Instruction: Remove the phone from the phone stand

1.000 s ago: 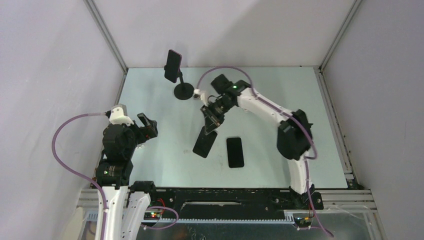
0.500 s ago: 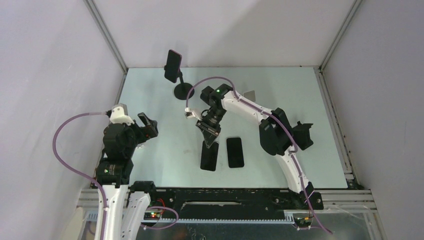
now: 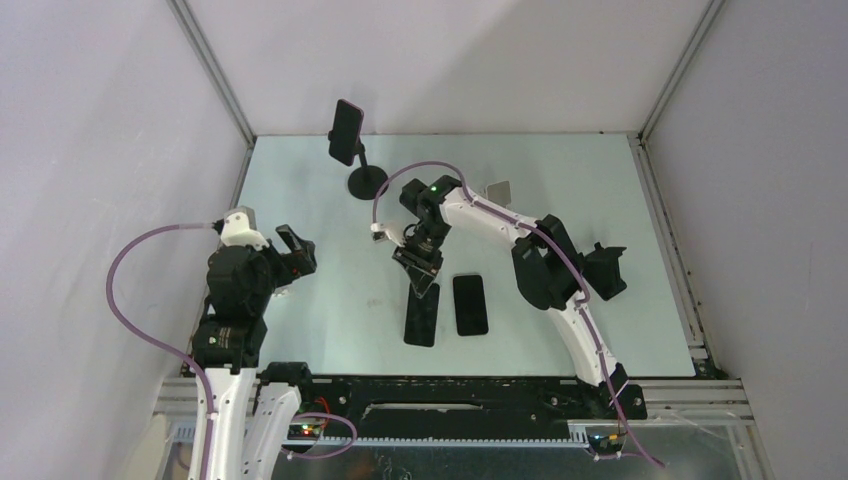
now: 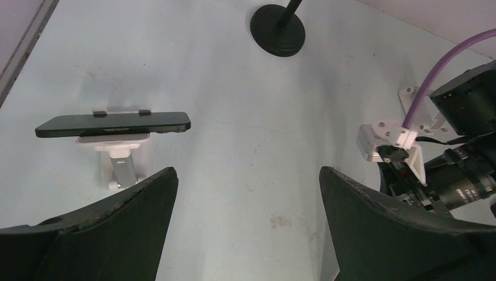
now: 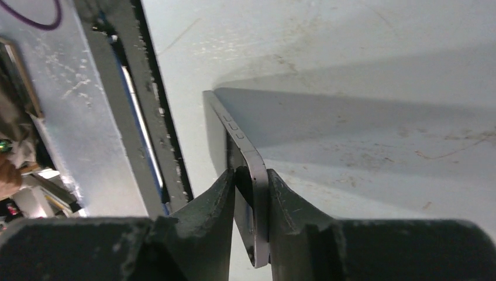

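Observation:
A black phone (image 3: 421, 318) slants down to the table, parallel to a second black phone (image 3: 470, 304) on its right. My right gripper (image 3: 424, 268) is at its far end. In the right wrist view the phone's thin edge (image 5: 234, 129) runs between the fingers of the right gripper (image 5: 251, 175), which are opening. A small empty pale phone stand (image 3: 497, 190) sits behind the right arm. My left gripper (image 3: 297, 250) hovers open at the left with nothing in it; its fingers (image 4: 134, 205) are spread wide over bare table.
Another phone (image 3: 345, 132) is clamped on a tall black stand whose round base (image 3: 367, 182) is at the back. The left wrist view shows one more phone (image 4: 112, 124) resting on a white stand (image 4: 120, 161). Walls enclose the table's left, back and right.
My right arm brought the phone down and toward the near edge, turning it until it is parallel beside the second phone. The left arm has not moved.

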`<action>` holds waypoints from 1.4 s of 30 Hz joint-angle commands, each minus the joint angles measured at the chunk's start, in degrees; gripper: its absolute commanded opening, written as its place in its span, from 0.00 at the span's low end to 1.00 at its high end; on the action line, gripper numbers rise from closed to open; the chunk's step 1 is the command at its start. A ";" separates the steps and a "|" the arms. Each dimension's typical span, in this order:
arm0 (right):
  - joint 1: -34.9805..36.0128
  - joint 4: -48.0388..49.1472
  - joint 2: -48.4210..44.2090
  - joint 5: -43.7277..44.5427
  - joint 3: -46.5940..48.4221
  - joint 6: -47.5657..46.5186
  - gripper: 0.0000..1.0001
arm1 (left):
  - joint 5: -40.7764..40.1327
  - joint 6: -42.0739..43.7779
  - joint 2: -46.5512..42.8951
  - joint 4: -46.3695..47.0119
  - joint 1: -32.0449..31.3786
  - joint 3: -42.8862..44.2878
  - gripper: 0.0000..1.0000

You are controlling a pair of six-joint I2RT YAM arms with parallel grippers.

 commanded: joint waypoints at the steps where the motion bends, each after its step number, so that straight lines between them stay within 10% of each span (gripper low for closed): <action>1: 0.40 5.39 -1.08 4.14 -2.24 0.40 0.31 | 0.40 0.68 0.19 1.54 -0.30 0.08 0.98; 42: -1.83 13.18 0.17 3.35 -9.66 1.96 0.64 | 0.40 0.66 -0.03 1.43 -0.30 0.09 0.98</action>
